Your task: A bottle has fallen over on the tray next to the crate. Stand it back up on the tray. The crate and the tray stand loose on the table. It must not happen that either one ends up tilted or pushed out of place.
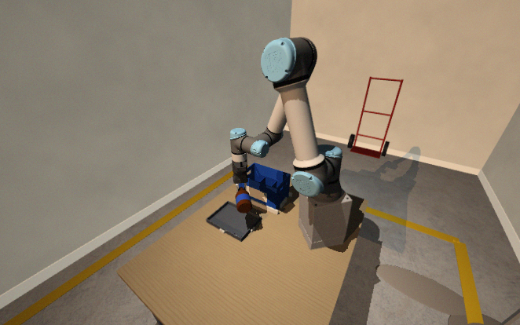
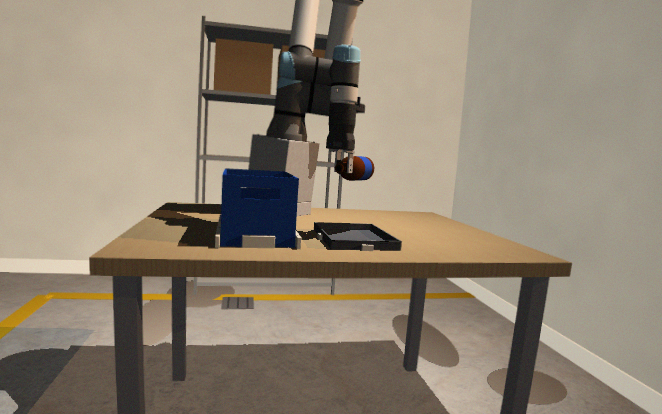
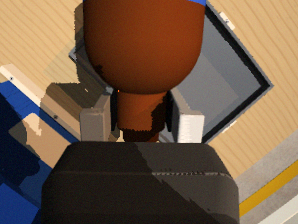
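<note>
A brown bottle [image 1: 243, 206] [image 2: 358, 168] [image 3: 145, 47] with a blue band hangs in the air, lying about level. My gripper [image 2: 345, 167] [image 3: 141, 99] points down and is shut on the bottle's neck, with one finger on each side of it. The dark grey tray [image 1: 225, 228] [image 2: 360, 244] [image 3: 252, 103] lies on the table below the bottle. In the exterior view there is a wide gap between the bottle and the tray. In the wrist view the bottle's body hides part of the tray.
The blue crate [image 1: 279, 188] [image 2: 259, 215] [image 3: 12, 117] stands on the table beside the tray, with pale blocks against its foot. Small pale blocks also sit against the tray's sides. The robot's base [image 1: 327, 220] stands near the crate. A shelf and a red hand truck stand away from the table.
</note>
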Robot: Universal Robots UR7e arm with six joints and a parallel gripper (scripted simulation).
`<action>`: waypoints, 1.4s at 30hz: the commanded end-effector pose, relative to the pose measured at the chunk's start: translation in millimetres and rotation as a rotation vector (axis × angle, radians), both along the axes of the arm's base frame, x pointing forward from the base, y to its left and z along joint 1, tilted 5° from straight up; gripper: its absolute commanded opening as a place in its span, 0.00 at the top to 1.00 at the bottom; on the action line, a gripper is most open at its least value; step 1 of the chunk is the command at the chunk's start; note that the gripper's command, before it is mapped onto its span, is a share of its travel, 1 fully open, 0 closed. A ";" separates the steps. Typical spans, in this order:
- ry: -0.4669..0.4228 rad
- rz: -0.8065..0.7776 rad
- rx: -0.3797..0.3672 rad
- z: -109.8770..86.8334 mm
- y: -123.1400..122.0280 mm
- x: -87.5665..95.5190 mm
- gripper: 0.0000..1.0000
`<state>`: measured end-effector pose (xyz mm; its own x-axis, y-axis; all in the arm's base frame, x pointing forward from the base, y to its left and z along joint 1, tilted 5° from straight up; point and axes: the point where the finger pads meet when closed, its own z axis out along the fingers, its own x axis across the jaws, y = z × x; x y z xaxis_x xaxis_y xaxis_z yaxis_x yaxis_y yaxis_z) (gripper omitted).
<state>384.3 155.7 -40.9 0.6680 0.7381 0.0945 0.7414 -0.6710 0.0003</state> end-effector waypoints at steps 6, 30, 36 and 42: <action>-0.001 0.000 0.000 0.4 0.0 0.4 1.00; -0.002 0.010 -0.001 0.4 0.0 0.4 1.00; -0.005 0.045 -0.003 0.4 0.0 0.4 1.00; -0.008 0.088 -0.006 0.4 0.0 0.4 1.00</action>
<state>384.2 155.7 -40.9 0.6204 0.7786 0.0941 0.7817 -0.6236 0.0064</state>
